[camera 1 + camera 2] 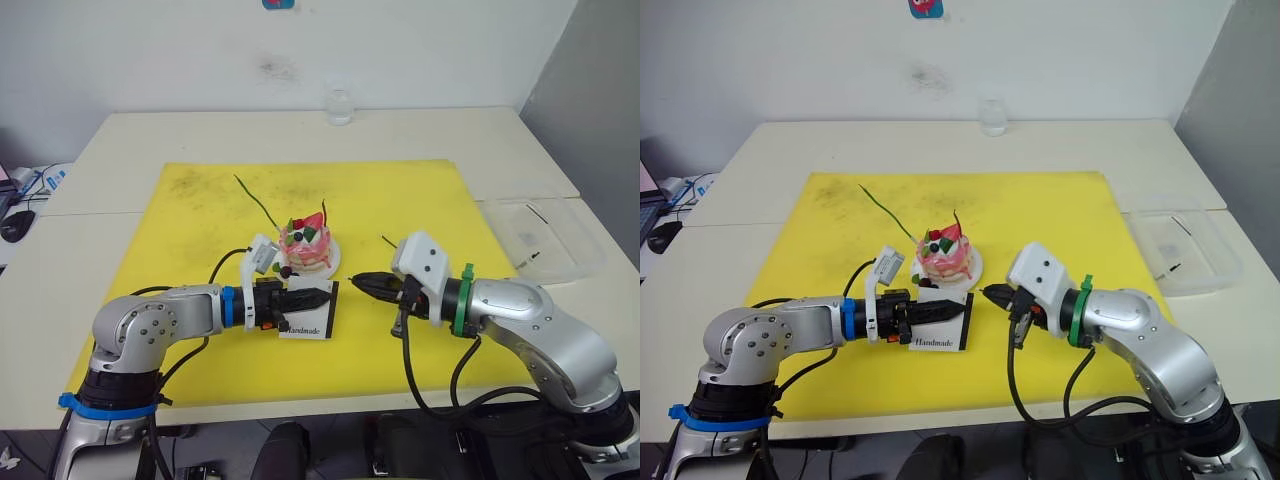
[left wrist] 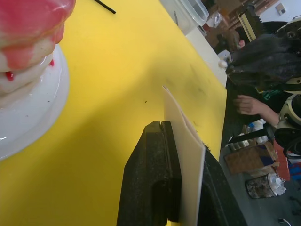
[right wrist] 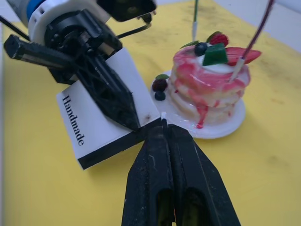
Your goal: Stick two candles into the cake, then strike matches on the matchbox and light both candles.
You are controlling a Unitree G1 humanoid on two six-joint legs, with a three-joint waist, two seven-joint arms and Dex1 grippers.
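The pink-and-white cake (image 1: pixel 306 246) sits on its white plate (image 2: pixel 42 108) in the middle of the yellow mat (image 1: pixel 400 190). A dark red candle (image 3: pixel 256 33) stands stuck in its top. The green candle (image 1: pixel 255 200) is stuck in the cake too, leaning out to the back left. My left gripper (image 1: pixel 320 297) is shut on the white "Handmade" matchbox (image 3: pixel 94 127), which stands tilted on its edge beside the plate, black strip towards the right arm. My right gripper (image 1: pixel 358 282) is shut on a match (image 3: pixel 163 116), whose tip pokes out right at the box's strip.
One loose match (image 1: pixel 388 241) lies on the mat behind the right gripper. A clear tray (image 1: pixel 545 235) with a few more matches stands off the mat at the right. A glass (image 1: pixel 339 105) stands at the table's far edge. A person's hand (image 2: pixel 249 103) is beyond the table.
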